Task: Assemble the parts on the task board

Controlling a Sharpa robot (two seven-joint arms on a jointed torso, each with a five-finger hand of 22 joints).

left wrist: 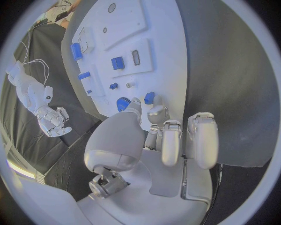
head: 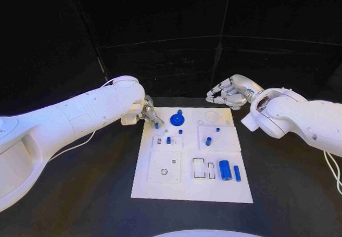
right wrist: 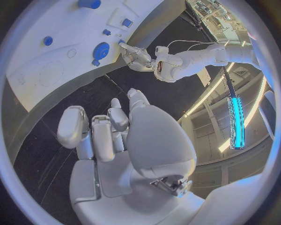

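The white task board (head: 190, 188) lies in the middle of the black table. My left hand (head: 145, 112) reaches over its far left corner and pinches a small blue peg (head: 157, 125) between thumb and fingertip, just left of a blue gear (head: 177, 119). In the left wrist view the peg (left wrist: 150, 97) sits at the fingertips (left wrist: 157, 112), beside the gear (left wrist: 123, 103). My right hand (head: 229, 93) hovers past the board's far edge with its fingers loosely apart and nothing in them. In the right wrist view my right hand (right wrist: 111, 131) is above the black table.
More blue parts are on the board: a thick cylinder (head: 225, 169), a thin bar (head: 237, 173), a short piece (head: 209, 141) and small ones (head: 168, 140) (head: 180, 131). Rectangular sockets (head: 198, 168) and a round hole (head: 164, 171) are in its near half. Black table surrounds the board.
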